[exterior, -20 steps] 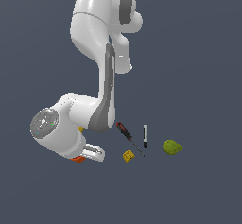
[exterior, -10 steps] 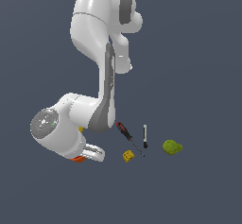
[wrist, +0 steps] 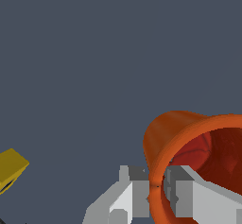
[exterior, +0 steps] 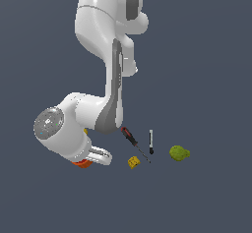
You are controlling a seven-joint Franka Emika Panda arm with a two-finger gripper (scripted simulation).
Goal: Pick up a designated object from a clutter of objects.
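Observation:
The orange-red ribbed cup (wrist: 189,138) stands upright, with its redder inside facing the wrist camera. My gripper (wrist: 157,193) has one finger outside the cup's wall and one inside, and they press on the rim. In the exterior view only a small piece of the cup (exterior: 81,164) shows under the hand, low at the exterior view's left. My gripper (exterior: 87,160) is mostly hidden there by the arm. The green cup is out of view.
To the exterior view's right of the hand lie a yellow block (exterior: 133,162), a red-handled screwdriver (exterior: 129,136), a black marker (exterior: 151,142) and a green pear-like fruit (exterior: 179,153). The yellow block (wrist: 10,169) also shows in the wrist view.

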